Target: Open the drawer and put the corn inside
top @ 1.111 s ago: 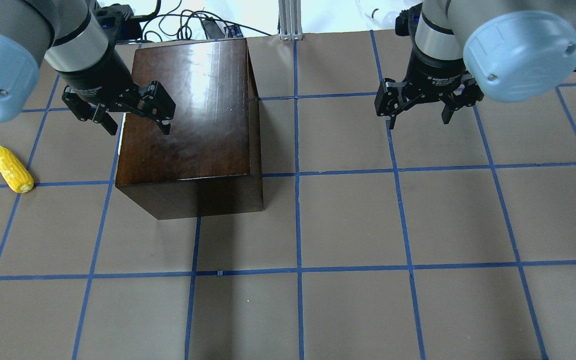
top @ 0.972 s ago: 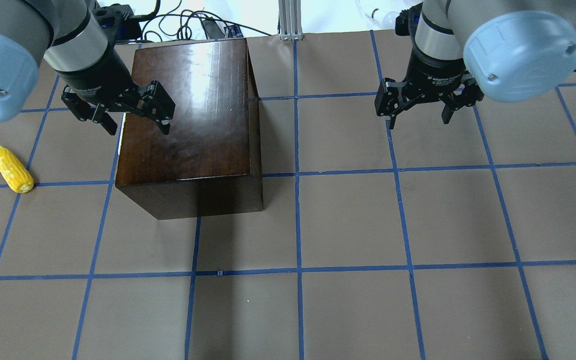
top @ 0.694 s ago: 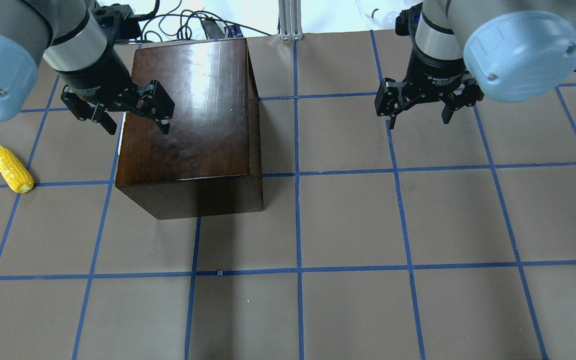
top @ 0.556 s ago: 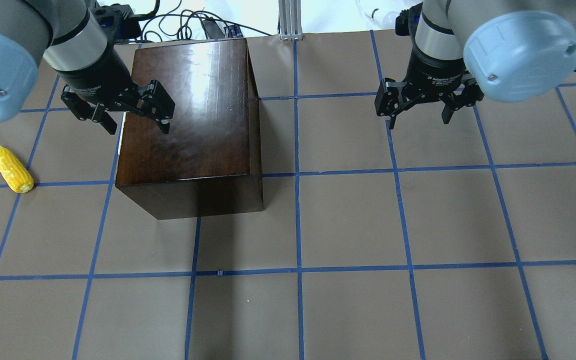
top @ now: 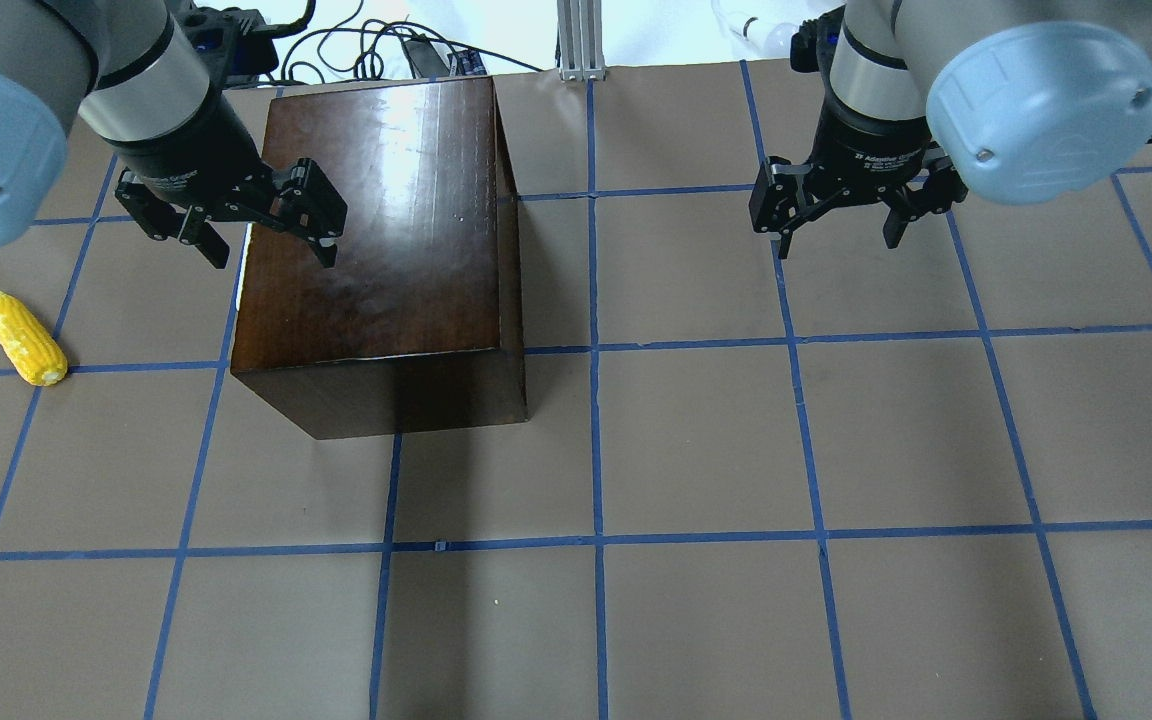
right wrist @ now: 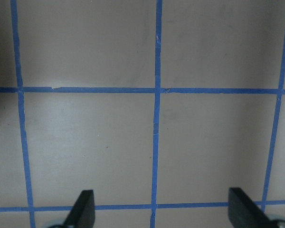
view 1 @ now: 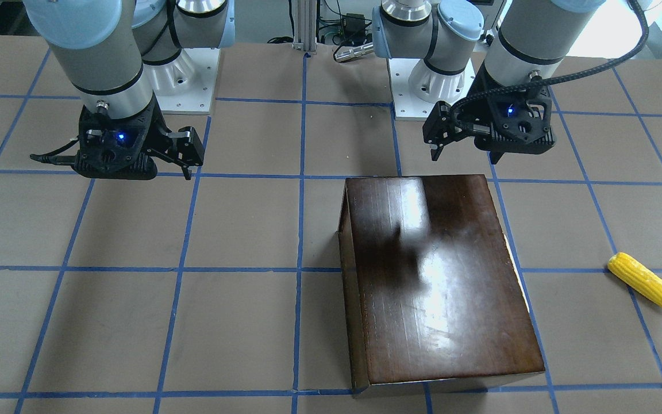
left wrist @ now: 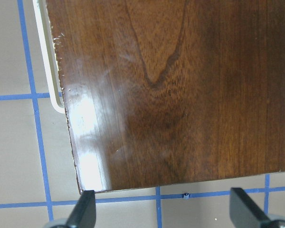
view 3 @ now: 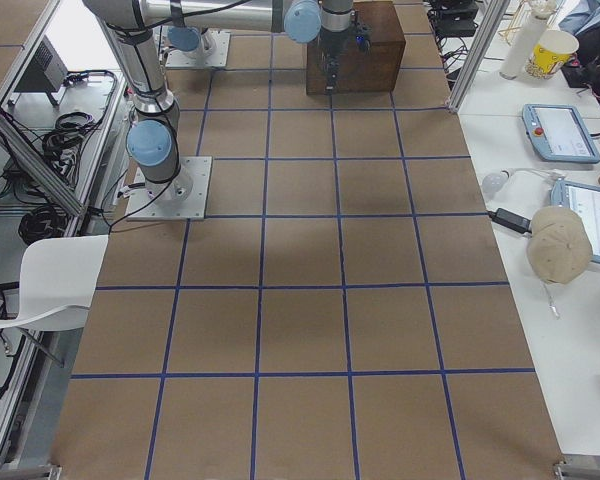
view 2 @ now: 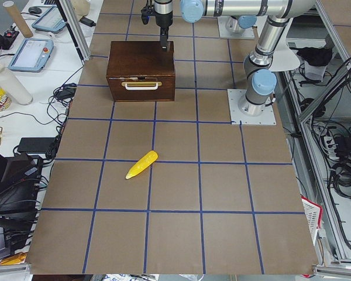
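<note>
The dark-brown box (top: pixel 376 230) stands at the back left of the table. Its drawer (view 2: pixel 141 88) is closed; the front panel with a pale handle (left wrist: pixel 47 61) faces my left side. The yellow corn (top: pixel 26 337) lies on the table left of the box, apart from it; it also shows in the front-facing view (view 1: pixel 650 284) and the exterior left view (view 2: pixel 141 164). My left gripper (top: pixel 266 250) is open and empty, hovering above the box top's left edge, over the drawer side (left wrist: pixel 164 211). My right gripper (top: pixel 836 240) is open and empty above bare table (right wrist: pixel 159 209).
The table is brown paper with a blue tape grid (top: pixel 596 540). Cables (top: pixel 376 50) and an aluminium post (top: pixel 581 40) sit behind the box. The arm bases (view 1: pixel 428 86) stand at the robot's edge of the table.
My left arm is still in the same place above the box. The right arm, the box and the corn have not moved.
</note>
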Action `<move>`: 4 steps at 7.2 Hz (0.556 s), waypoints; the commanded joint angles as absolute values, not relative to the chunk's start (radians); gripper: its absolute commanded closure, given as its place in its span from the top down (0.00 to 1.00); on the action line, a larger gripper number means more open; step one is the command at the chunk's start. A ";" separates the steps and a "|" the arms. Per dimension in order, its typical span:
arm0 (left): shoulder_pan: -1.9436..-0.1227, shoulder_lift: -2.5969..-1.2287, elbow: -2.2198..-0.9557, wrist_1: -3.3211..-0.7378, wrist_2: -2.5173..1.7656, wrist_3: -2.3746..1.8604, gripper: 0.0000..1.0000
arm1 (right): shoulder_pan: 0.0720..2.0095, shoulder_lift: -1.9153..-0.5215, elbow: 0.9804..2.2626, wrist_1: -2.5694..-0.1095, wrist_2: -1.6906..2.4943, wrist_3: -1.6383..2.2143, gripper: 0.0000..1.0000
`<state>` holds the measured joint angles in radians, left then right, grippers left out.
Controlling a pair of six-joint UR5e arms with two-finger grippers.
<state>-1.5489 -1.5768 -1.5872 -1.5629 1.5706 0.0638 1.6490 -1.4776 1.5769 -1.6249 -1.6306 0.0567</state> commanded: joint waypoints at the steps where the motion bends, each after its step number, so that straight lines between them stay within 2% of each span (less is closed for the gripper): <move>1: -1.545 -1.580 -1.588 -1.562 1.580 0.067 1.00 | 1.649 -1.477 1.577 -1.626 -1.631 0.057 1.00; 4: -1.545 -1.575 -1.586 -1.562 1.574 0.074 1.00 | 1.649 -1.477 1.577 -1.625 -1.631 0.057 1.00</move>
